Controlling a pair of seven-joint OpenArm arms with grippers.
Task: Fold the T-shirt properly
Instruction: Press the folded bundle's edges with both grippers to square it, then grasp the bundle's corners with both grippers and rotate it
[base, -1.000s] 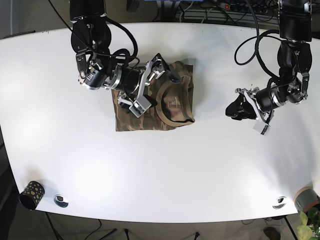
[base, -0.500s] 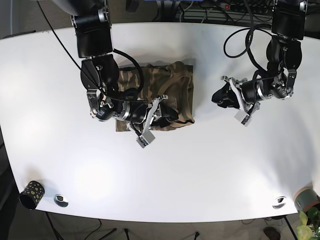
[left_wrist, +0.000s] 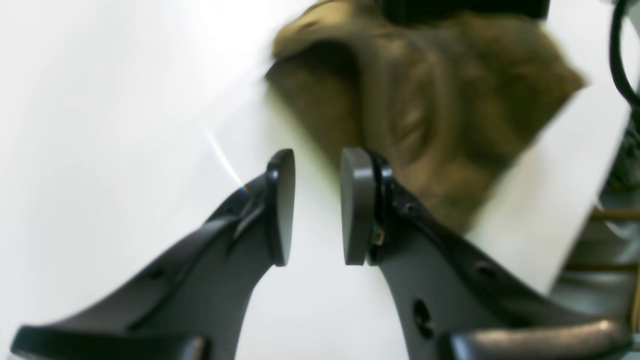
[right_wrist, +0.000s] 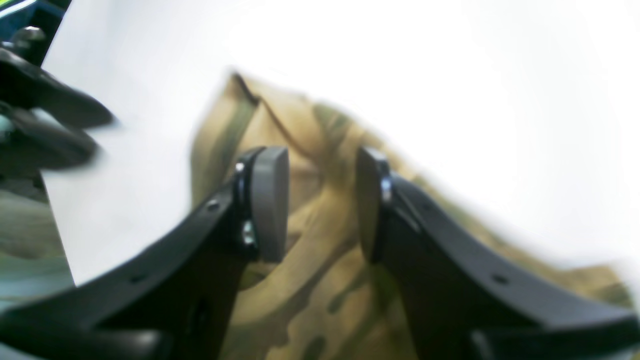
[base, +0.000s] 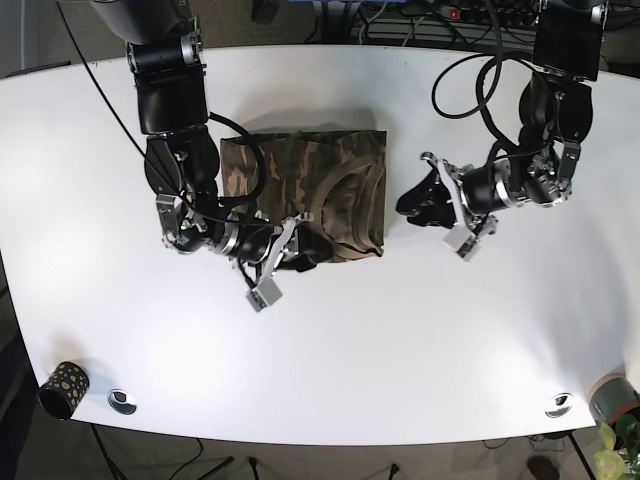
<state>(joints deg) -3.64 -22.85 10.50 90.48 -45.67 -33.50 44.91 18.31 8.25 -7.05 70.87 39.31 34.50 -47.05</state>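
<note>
The camouflage T-shirt (base: 300, 175) lies folded into a rough rectangle at the table's middle, its collar side bunched toward the right. My right gripper (base: 298, 250) is at the shirt's near edge; in the right wrist view this gripper (right_wrist: 322, 205) is nearly shut, low over the tan and green shirt (right_wrist: 320, 300), which fills the gap behind the pads. Whether the pads touch the cloth is unclear. My left gripper (base: 418, 200) hovers just right of the shirt. In the left wrist view it (left_wrist: 317, 205) stands mostly shut and empty over white table, the shirt (left_wrist: 425, 100) just beyond.
A dark patterned cup (base: 62, 390) and a small round fitting (base: 122, 401) sit at the near left corner of the white table (base: 400, 340). Another fitting (base: 558, 405) and a grey pot (base: 612, 398) are at the near right. Cables hang at the far edge.
My right gripper has moved from the shirt's far right part to its near edge, and the shirt now lies flatter and wider. My left gripper has moved left, close to the shirt.
</note>
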